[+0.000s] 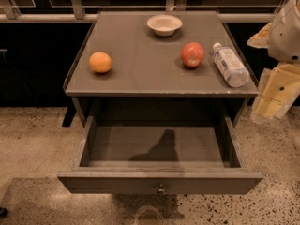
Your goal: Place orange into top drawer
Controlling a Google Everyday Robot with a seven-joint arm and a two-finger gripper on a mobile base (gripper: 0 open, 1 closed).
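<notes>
The orange [100, 62] sits on the left side of the grey table top [140, 76], alone and untouched. The top drawer [159, 183] is pulled fully open below the table top, its inside bare, with a small round knob [161, 189] at the centre of the front panel. My gripper [274, 95], pale yellow under the white arm, hangs at the far right edge of the view, beside the table's right side and well away from the orange. It holds nothing that I can see.
A red apple [192, 55] and a clear plastic bottle [229, 64] lying on its side are on the table's right half. A white bowl [164, 24] stands at the back centre. A rail and dark glass run behind the table. The floor is speckled stone.
</notes>
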